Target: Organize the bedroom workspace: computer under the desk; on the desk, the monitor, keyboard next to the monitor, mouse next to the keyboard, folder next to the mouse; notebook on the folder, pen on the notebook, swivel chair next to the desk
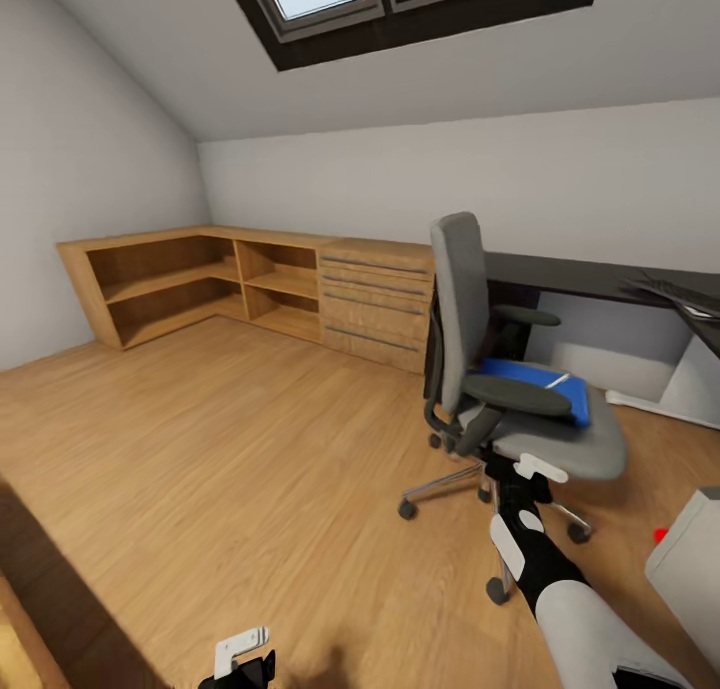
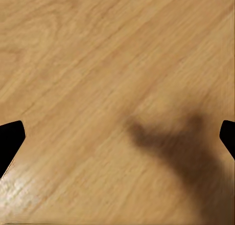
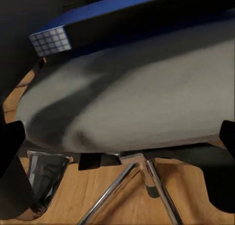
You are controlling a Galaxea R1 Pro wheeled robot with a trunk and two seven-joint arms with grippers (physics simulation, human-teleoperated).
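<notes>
The right gripper point(image 1: 517, 466) reaches out low at the near side of the swivel chair point(image 1: 470, 309), and its wrist view looks across the top and edge of the grey seat with the chrome base beneath; its black fingertips sit at the far sides of that view, so the jaws look spread wide with nothing between them. The folder point(image 1: 535, 382) lies flat on the seat toward its rear, bright blue, with a thin pale stick, probably the pen point(image 1: 558, 380), lying across its top. I judge the step in hand to be fetching the folder, and to do it well the gripper should rise above the seat's front lip and come in level over the cushion, closing on the folder's near edge without tipping the pen off. The near black armrest point(image 1: 515, 395) stands partly in front of the folder and narrows the way in, so an approach from the open front of the seat is safer than one from the side. The desk point(image 1: 600, 274) runs along the wall behind the chair, its dark top carrying something at the far right corner that is too indistinct to name. The left gripper point(image 1: 243, 661) hangs low over the wooden floor point(image 1: 200, 439), its fingers spread and empty. A light wooden chest of drawers point(image 1: 375, 304) and open shelving point(image 1: 180, 279) line the far wall, well apart from the chair.
</notes>
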